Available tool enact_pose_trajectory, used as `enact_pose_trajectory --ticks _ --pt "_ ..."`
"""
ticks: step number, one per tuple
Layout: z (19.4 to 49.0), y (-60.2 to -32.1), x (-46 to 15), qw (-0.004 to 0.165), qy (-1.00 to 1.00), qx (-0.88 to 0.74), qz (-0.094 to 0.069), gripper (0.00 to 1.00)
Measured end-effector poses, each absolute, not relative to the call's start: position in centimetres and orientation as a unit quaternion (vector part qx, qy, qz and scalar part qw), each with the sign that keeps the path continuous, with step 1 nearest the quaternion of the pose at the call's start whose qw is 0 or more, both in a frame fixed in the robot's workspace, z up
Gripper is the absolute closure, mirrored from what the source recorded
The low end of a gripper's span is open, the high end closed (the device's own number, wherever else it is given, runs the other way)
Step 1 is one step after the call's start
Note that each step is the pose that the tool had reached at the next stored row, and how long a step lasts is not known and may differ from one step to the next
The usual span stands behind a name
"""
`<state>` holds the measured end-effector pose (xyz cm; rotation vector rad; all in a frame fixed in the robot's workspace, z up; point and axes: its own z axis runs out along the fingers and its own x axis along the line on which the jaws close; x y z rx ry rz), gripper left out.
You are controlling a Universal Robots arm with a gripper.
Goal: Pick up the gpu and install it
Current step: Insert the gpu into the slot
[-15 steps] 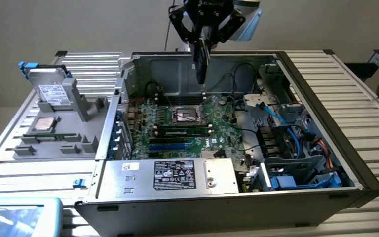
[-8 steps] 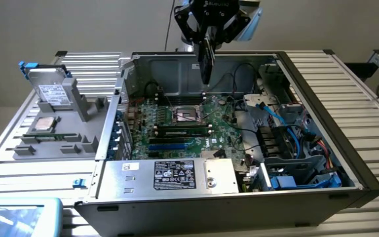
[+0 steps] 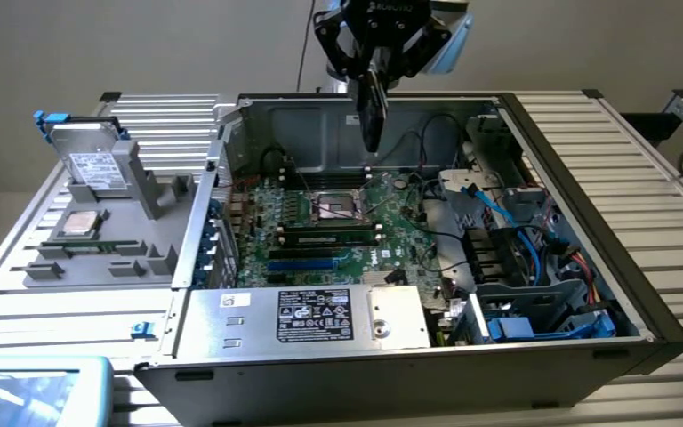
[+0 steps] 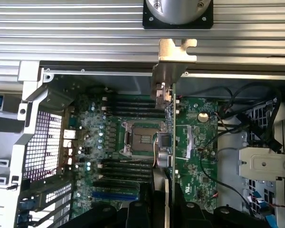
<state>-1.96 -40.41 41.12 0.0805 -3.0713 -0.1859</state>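
Observation:
The gpu [image 3: 372, 111] hangs on edge above the open computer case [image 3: 579, 169], over the back part of the large green motherboard [image 3: 317, 233]. My gripper [image 3: 373, 69] is shut on the gpu's upper end. In the wrist view the gpu [image 4: 169, 137] appears edge-on, its silver end bracket [image 4: 175, 54] far from the camera and over the case's rear wall. The black fingers [image 4: 138, 213] of my gripper [image 4: 166, 209] clamp the card from both sides. Beneath it lies the motherboard [image 4: 109, 142] with its bare CPU socket [image 4: 140, 138].
A grey fixture [image 3: 116, 231] at the exterior view's left holds a hard drive [image 3: 90, 160], a CPU [image 3: 78, 222] and a memory stick [image 3: 81, 246]. The power supply [image 3: 306, 316] fills the case's front. Blue and black cables [image 3: 496, 209] and drive bays crowd its right side.

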Motion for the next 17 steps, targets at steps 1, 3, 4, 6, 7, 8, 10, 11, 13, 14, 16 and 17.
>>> enact_pose_trajectory --ticks 1,3,4,6,7,8,10,11,13,14,16,17 --pt "41.12 -40.41 -1.96 0.032 -0.997 0.036 -0.06 0.71" --pt "41.11 -40.4 -1.96 0.034 -0.996 0.054 -0.06 0.71" --pt "41.11 -40.4 -1.96 0.034 -0.996 0.063 -0.06 0.71" --pt "41.11 -40.4 -1.96 0.035 -0.994 0.081 -0.059 0.71" --pt "41.11 -40.4 -1.96 0.036 -0.994 0.09 -0.059 0.71" --pt "41.11 -40.4 -1.96 0.036 -0.993 0.099 -0.059 0.71" --pt "41.1 -40.4 -1.96 0.037 -0.991 0.117 -0.059 0.71" --pt "41.1 -40.4 -1.96 0.038 -0.99 0.126 -0.059 0.71" --pt "41.09 -40.4 -1.96 0.039 -0.987 0.144 -0.058 0.71" --pt "41.09 -40.41 -1.96 0.039 -0.986 0.153 -0.058 0.71" --pt "41.06 -40.4 -1.96 0.04 -0.983 0.17 -0.058 0.71" --pt "41.05 -40.4 -1.96 0.041 -0.981 0.18 -0.057 0.71"
